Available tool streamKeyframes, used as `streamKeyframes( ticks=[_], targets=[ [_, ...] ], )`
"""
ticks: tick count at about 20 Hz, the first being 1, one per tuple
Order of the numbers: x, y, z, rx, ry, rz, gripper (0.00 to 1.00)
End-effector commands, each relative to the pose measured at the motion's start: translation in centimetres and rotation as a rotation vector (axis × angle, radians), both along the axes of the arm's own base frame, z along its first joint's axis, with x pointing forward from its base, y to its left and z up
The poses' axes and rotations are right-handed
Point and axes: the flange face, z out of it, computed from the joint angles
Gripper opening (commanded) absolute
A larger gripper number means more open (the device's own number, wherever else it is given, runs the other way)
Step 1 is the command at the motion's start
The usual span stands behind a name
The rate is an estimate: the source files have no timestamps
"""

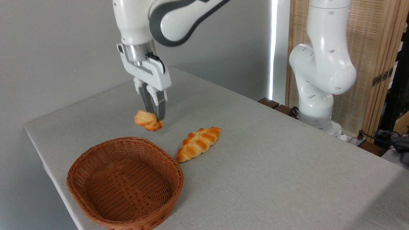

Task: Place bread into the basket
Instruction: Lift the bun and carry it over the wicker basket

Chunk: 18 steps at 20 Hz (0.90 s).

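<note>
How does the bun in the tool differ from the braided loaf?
The bun is small, roundish and lumpy; the braided loaf is longer and leaf-shaped. The bun hangs in the air, pinched by the tool; the loaf lies on the table beside the basket. Both are golden-orange.

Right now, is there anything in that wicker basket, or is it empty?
Empty. The wicker basket shows only bare weave inside. The small bun hangs above the table in the gripper; the braided loaf lies beside the basket.
</note>
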Motion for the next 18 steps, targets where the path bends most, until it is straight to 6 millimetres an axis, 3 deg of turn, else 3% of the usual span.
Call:
streamKeyframes(
  ticks=[1,8,10,13,18],
  targets=[
    [0.2,-0.3,3.0,-0.034,-0.017,0.026,0.46],
    [1.7,1.1,6.3,-0.077,-0.079,0.057,0.49],
    [2.8,3.3,6.9,-0.076,-0.097,0.093,0.49],
    [3.6,4.4,7.2,-0.082,-0.122,0.112,0.49],
    [6.5,7.0,8.1,-0.119,-0.261,0.158,0.52]
  ],
)
